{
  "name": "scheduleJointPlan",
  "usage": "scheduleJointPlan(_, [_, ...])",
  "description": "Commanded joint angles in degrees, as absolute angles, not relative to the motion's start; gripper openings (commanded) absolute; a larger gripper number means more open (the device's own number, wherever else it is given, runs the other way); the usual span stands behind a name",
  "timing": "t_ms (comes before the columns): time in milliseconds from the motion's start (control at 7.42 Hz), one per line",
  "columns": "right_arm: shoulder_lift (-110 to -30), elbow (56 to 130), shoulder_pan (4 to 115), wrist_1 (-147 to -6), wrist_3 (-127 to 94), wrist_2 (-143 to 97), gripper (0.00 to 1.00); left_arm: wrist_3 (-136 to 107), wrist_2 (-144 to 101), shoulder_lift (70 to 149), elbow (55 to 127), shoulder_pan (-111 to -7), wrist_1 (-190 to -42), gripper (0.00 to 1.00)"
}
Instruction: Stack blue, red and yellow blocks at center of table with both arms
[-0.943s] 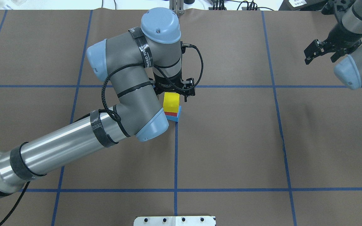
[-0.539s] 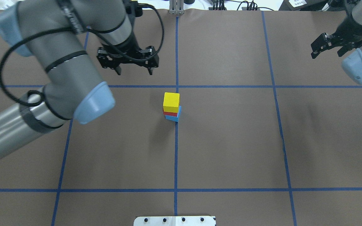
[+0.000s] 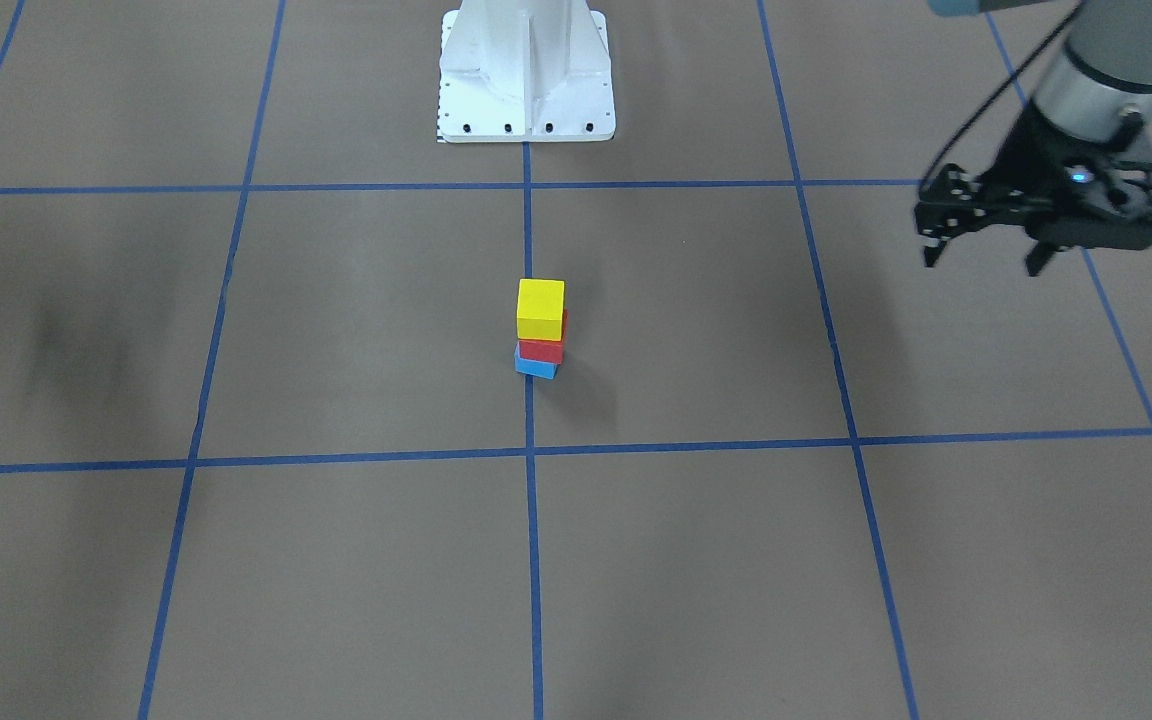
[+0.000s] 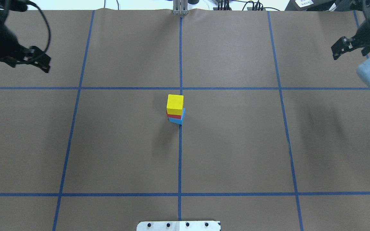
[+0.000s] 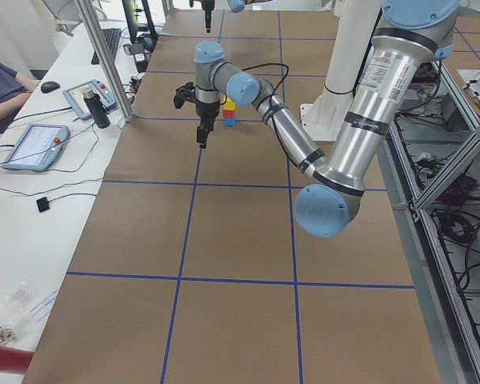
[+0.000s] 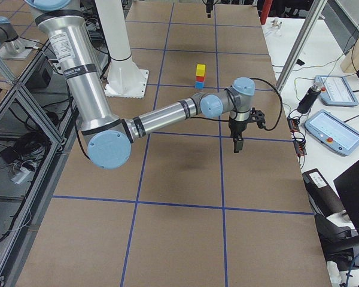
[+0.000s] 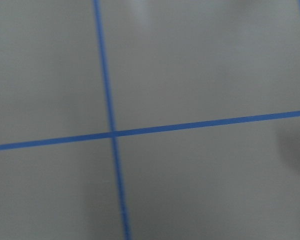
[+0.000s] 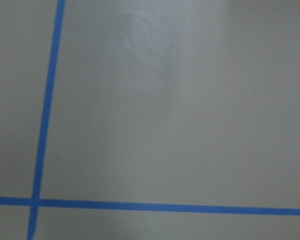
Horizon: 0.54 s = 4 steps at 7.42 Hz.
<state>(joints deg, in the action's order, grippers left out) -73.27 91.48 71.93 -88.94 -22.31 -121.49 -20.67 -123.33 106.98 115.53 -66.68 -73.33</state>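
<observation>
Blocks [image 4: 175, 104] stacked (yellow top), pedestal [image 3: 526, 70] near — left arm [image 3: 1096, 60], right arm [image 4: 369, 72] well apart

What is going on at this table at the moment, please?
A three-block stack stands free at the centre of the table: yellow block on red block on blue block, the blue one slightly twisted. Neither arm touches it; the left gripper and right gripper both hang open and empty, out toward opposite sides.

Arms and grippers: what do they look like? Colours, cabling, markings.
Left arm and right arm: silver and grey tubes, light-blue round joint caps, black strap bands, printed labels. Left gripper and right gripper: black, two-finger. A black cable loops outside the left wrist.
</observation>
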Motion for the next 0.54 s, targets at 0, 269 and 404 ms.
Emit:
scheduleJointPlan(0, [-78.38, 88.96, 82.74, -86.39, -10.17, -131.24, 0.99, 6.49, -131.10, 100.73, 102.20, -82.91, -76.35, 1.00])
scheduleJointPlan(269, [-84.43, 91.38, 88.31, -86.31, -8.44, -134.99, 0.99, 10.20, -131.31, 96.70, 89.37, -87.09, -90.70, 1.00])
scheduleJointPlan(404, [-87.42, 93.58, 88.94, -86.31, -8.44, -135.09, 0.99, 9.85, -131.22, 95.90, 84.34, -87.53, -98.01, 1.00])
